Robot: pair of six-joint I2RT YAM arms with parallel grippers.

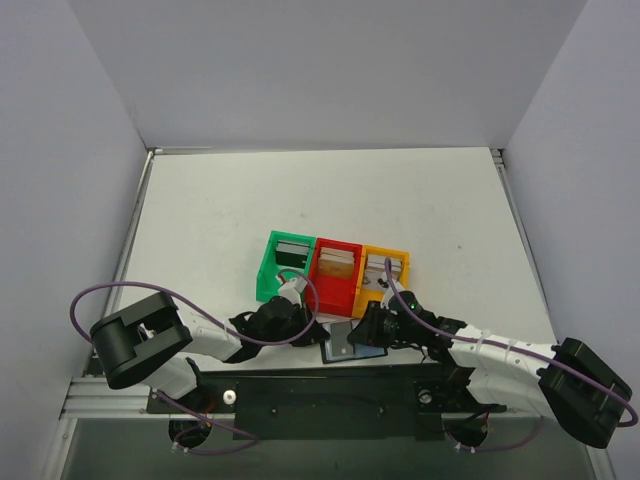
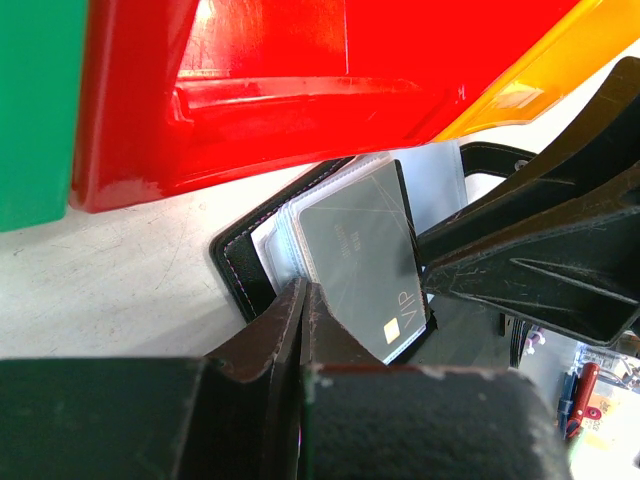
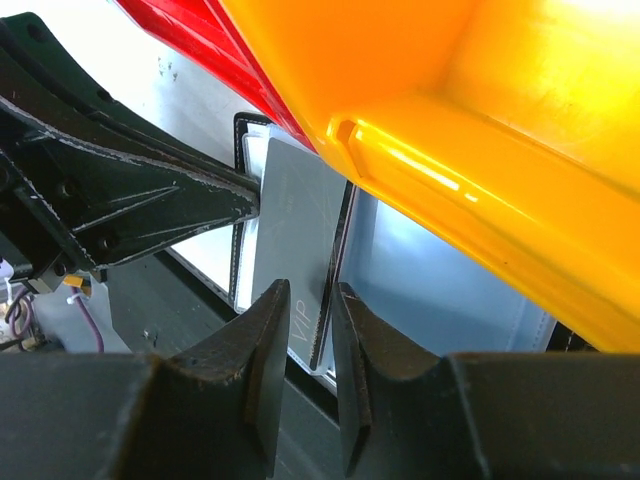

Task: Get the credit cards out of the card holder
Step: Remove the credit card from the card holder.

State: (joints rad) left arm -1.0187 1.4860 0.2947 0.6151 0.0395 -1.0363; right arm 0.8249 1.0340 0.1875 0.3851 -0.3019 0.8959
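A grey credit card (image 2: 360, 250) is seen against the clear sleeves of the black card holder (image 2: 235, 265), which is laid open on the desk (image 1: 220, 220) just before the row of boxes (image 1: 335, 275). The left tool (image 2: 303, 295) is closed, its tips set at the holder's left edge. The right tool (image 3: 312, 300) is parted slightly, with the card's end framed in the gap; whether the card is clamped cannot be told.
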